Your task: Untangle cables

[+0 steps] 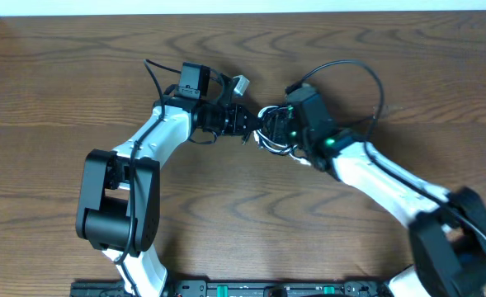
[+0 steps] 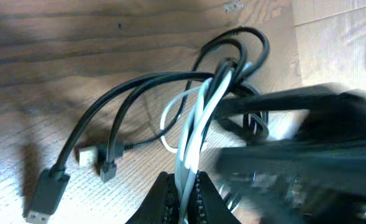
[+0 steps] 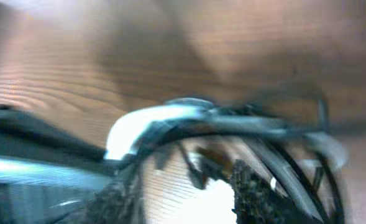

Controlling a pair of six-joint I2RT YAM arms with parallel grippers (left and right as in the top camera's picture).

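The table (image 1: 77, 66) is brown wood with wavy lines in it. The black cable (image 2: 45, 194) is thin, round and shiny. It bends in big loops and has flat plugs at its ends. The white cable (image 2: 192, 146) is thin and smooth too, folded into a few strands that run through the black loops. I see the knot in the middle of the table, right between my two arms. My left gripper (image 2: 187, 198) is almost closed and pinches the white strands between its rough dark fingers. My right gripper (image 3: 183, 193) is just beside the knot, but its view is blurry, so I cannot tell if it grips anything.
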